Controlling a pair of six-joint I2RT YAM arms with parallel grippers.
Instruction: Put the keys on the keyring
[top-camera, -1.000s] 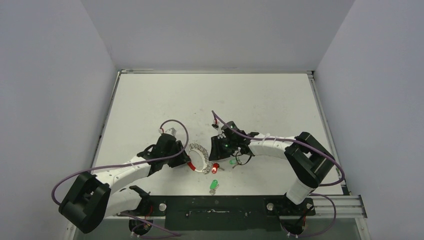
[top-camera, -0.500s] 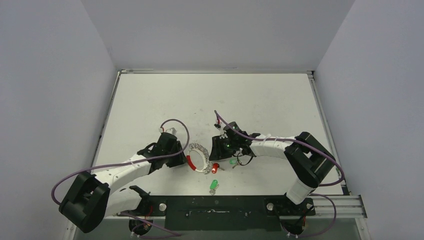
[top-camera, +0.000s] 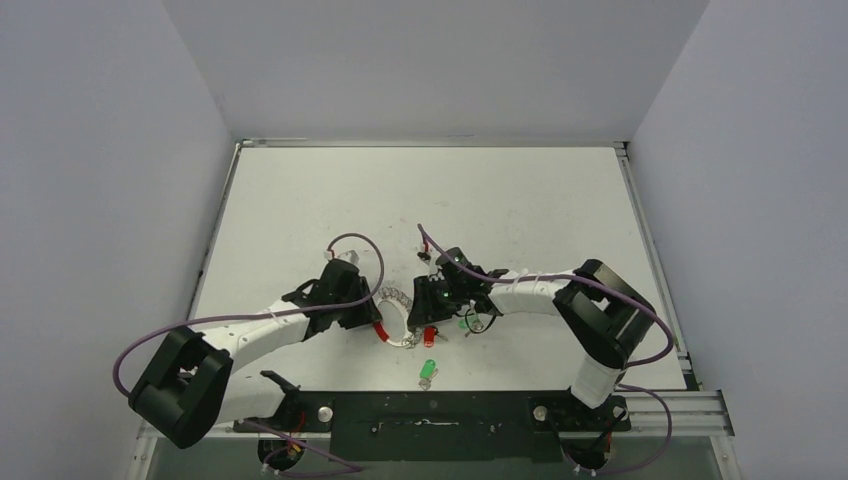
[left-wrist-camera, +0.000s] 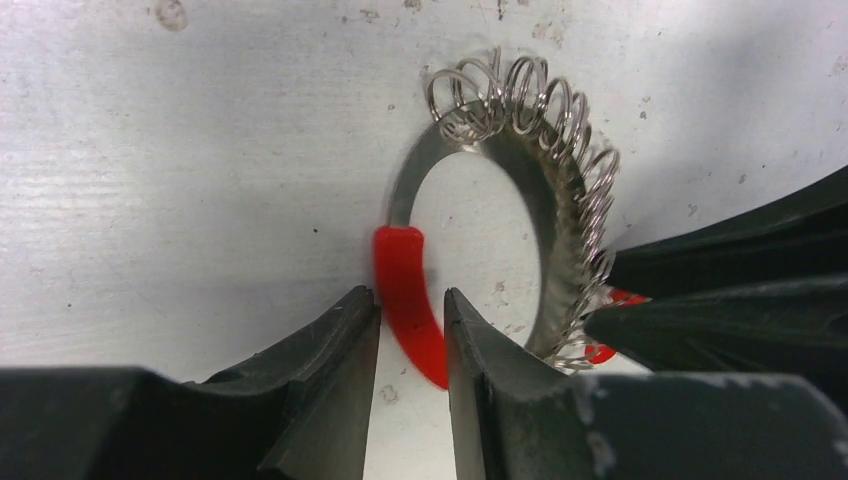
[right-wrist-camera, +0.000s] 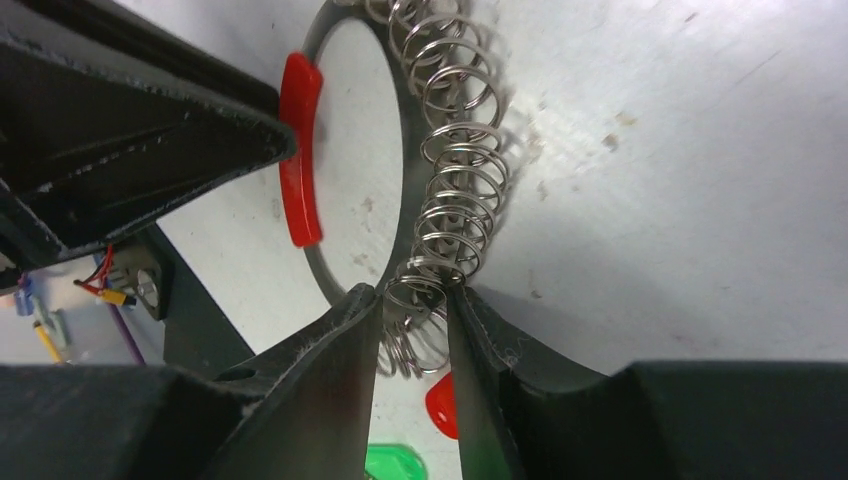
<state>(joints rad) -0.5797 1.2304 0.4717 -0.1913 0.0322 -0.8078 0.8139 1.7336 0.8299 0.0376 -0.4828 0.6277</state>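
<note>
A robotics lab test cell. A scuffed white tabletop is boxed in by plain pale walls at 9, 12 and 3 o'clock. At 6 o'clock a left arm and right arm, trailing purple cables, stand bolted to a black base plate, with an aluminium rail at 5 o'clock.

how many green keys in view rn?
2. One key lies alone between the keyring and the arm bases; the other key lies just right of the ring. Others may be hidden.

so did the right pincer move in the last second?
Yes. The right pincer shifted slightly left, toward the keyring, judged against the nearer green key.
</note>
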